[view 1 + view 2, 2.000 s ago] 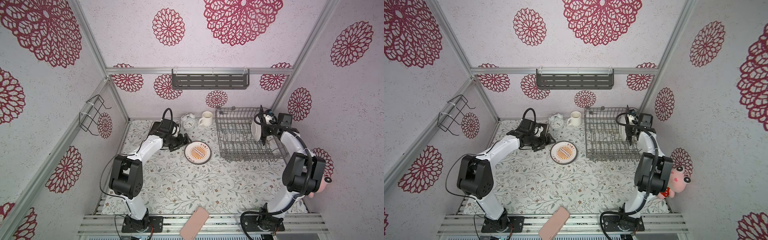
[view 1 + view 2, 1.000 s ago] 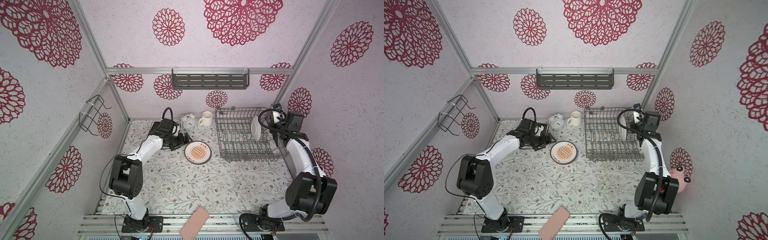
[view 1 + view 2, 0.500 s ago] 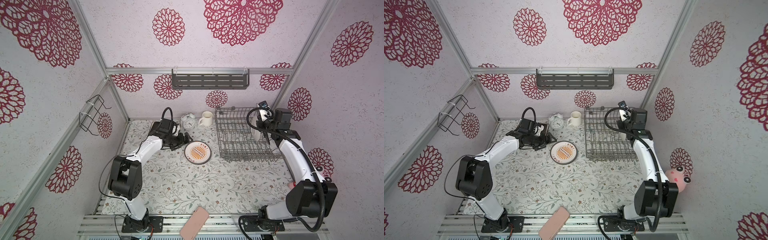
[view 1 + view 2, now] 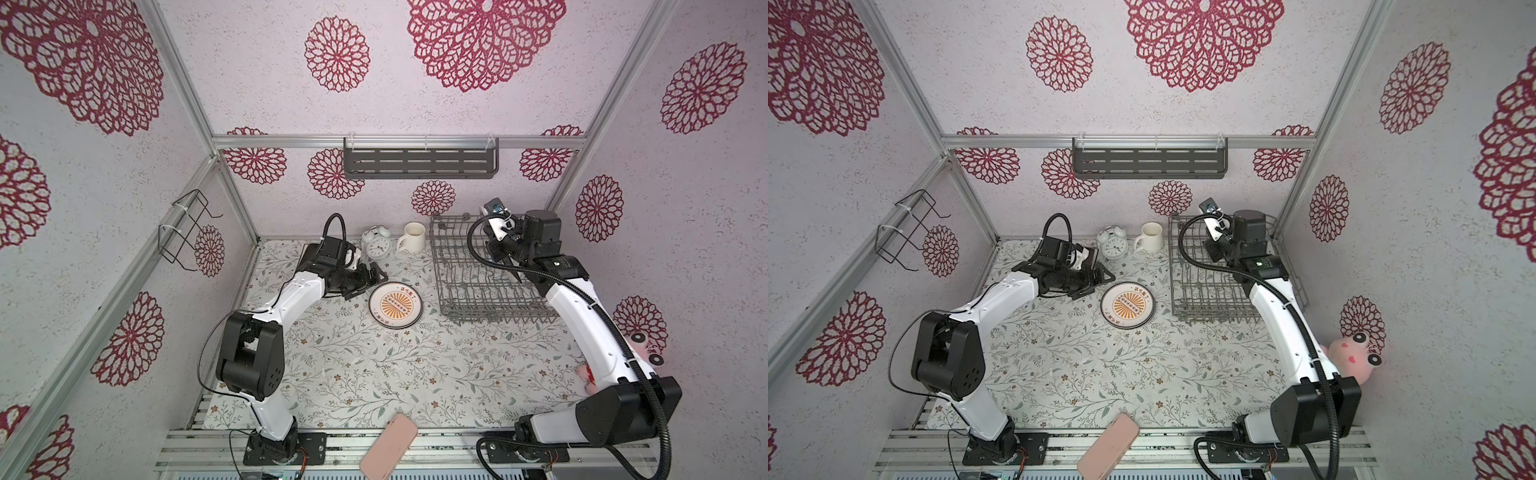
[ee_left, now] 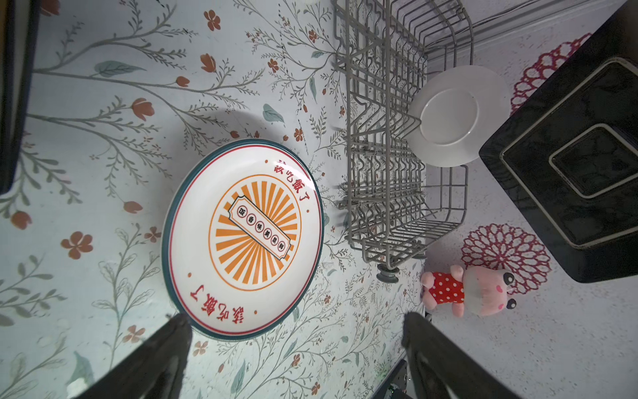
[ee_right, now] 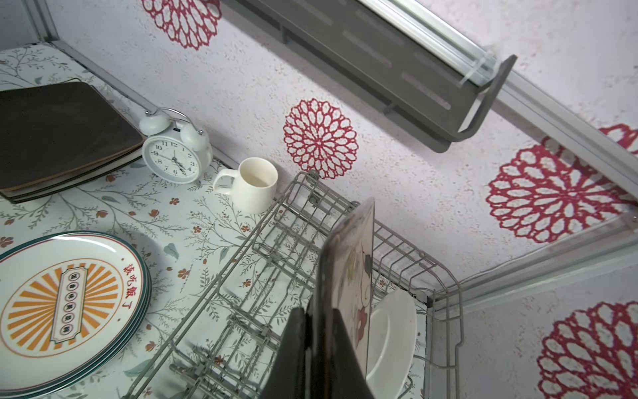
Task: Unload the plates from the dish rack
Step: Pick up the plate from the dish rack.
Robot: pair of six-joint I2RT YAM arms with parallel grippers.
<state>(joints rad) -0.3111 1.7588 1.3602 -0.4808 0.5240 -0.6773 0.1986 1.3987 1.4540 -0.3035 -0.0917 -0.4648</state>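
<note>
We are working over a flowered bench (image 4: 374, 374), with the rack (image 4: 469, 291) sitting right of centre in both top views, against the back wall. We are unloading it, and the step in hand, as we are judging it, is carrying a square plate (image 6: 352, 262) out of the rack. Our right hand (image 6: 319, 321) is hanging over the rack's far end and is clamping that plate by one edge. The plate is standing on edge, seemingly lifted clear of the prongs, its flowered face toward the rack's back corner. Our left hand (image 5: 295, 321) is hovering low over the bench with its fingers wide apart and nothing between them, just beside the round stack (image 4: 395, 305), which is lying left of the rack. A square stack (image 6: 58, 138) is lying in the upper left of the right wrist view, next to the clock (image 6: 174, 155). One white plate (image 6: 392, 331) is leaning in the rack's corner, low and right of centre in that view, just behind the held one.

Next, we are expecting to swing the right arm over the rack's side toward the square stack and tip the plate flat before letting go. That is calling for height enough to clear the raised wires, the mug (image 6: 255, 186) and the clock, and for room from the left arm, which is standing close to that stack.
</note>
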